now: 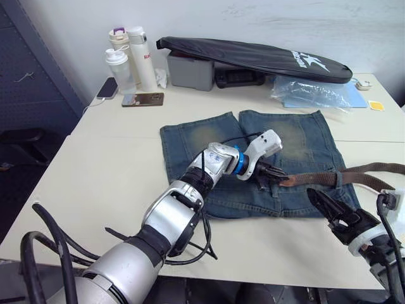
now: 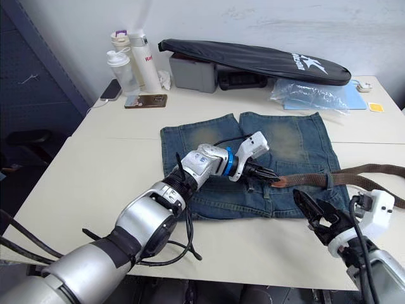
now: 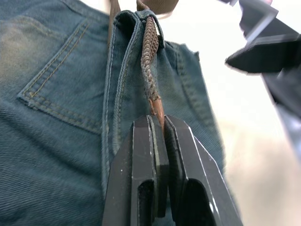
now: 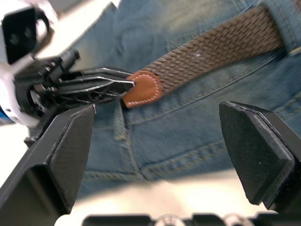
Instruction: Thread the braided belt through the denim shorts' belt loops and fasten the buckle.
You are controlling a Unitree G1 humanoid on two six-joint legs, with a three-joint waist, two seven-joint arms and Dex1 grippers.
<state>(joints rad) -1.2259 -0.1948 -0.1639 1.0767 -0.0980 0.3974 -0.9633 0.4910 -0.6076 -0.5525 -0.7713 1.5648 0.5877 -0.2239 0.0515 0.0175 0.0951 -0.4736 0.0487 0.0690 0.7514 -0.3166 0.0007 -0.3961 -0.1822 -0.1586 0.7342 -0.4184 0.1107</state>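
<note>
On the denim shorts (image 1: pixel 278 158), left hand (image 1: pixel 273 175) pinches braided belt's (image 1: pixel 329 179) reddish tip.

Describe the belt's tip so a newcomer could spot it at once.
Start at the denim shorts spread on the white table. Along their near waistband lies the braided belt. Its tip is the smooth reddish-brown leather tab with pale stitching, pinched in the left pincer, unlike the woven dark strap.

Left gripper (image 1: pixel 273 177) extended forward, fingers pinched together; right gripper (image 2: pixel 311 214) low, fingers spread.
</note>
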